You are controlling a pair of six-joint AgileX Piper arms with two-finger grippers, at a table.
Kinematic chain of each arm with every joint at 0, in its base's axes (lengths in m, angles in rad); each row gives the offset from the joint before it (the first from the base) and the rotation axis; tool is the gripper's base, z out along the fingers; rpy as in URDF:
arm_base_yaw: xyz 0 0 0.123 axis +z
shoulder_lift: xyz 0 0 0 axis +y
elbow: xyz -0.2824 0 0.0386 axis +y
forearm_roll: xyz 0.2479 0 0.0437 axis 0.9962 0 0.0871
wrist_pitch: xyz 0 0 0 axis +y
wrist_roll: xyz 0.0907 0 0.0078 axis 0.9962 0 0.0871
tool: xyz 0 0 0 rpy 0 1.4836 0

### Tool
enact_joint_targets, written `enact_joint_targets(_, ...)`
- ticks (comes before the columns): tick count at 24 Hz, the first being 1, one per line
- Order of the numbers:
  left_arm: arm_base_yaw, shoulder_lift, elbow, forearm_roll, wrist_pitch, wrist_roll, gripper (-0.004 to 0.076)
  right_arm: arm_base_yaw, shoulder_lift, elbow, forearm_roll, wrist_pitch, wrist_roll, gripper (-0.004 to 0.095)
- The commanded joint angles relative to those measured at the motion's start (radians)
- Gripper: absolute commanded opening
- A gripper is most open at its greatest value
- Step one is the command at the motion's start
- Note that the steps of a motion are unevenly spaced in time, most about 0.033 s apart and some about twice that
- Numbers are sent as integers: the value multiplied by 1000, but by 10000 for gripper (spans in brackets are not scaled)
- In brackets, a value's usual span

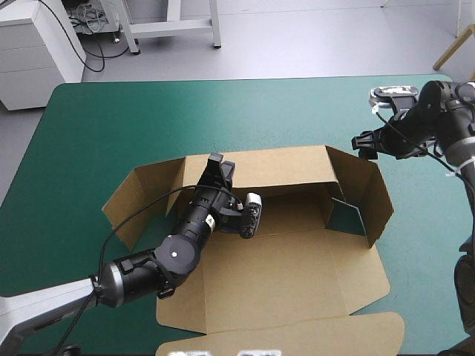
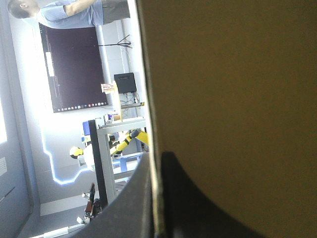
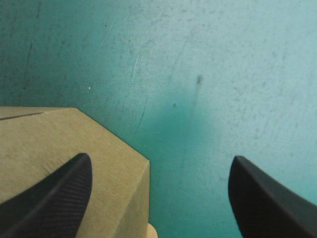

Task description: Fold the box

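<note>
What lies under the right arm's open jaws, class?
A raised wall corner of the box sits below one jaw; bare teal-green cover fills the rest. Whatever lies beneath that board is hidden.

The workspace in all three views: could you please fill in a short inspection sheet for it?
Surface: teal-green table cover, with faint scratches showing in the right wrist view.
Job's things: brown cardboard box, half formed, with the back wall and both side flaps raised and the front panels lying flat.
Clutter: nothing seen.
Pincers: left pincer shut on the upper edge of the box's back wall. Right pincer open beside the right side flap, one finger over a board corner and the other over the cover.
Cables: black ones along both arms, and more on the floor by the white cabinet.
Surroundings: grey floor and white furniture beyond the table; a person and a lab bench in the left wrist view.
</note>
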Motion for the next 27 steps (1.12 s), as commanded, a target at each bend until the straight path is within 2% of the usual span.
enact_joint_targets(1,-4,-19,-16,72,41,1,-10,-8,-68,10,7,-24,-10,688)
enact_joint_targets(8,-4,-19,-16,72,65,1,-10,-8,-130,122,23,-26,-27,688)
enact_joint_targets(15,-4,-19,-16,76,71,1,-10,-8,-244,274,113,-69,-83,688)
enact_joint_targets(19,-4,-19,-16,76,74,1,-10,-6,-348,452,203,-204,-175,689)
enact_joint_targets(21,-4,-19,-16,76,74,1,-10,16,-377,535,297,-269,-294,690)
enact_joint_targets(22,-4,-19,-16,76,74,1,-10,45,-388,581,353,-313,-385,690)
enact_joint_targets(24,-4,-19,-16,76,74,1,-10,112,-389,635,377,-397,-437,690)
enact_joint_targets(27,-4,-19,-16,76,74,1,-10,234,-389,686,370,-576,-430,690)
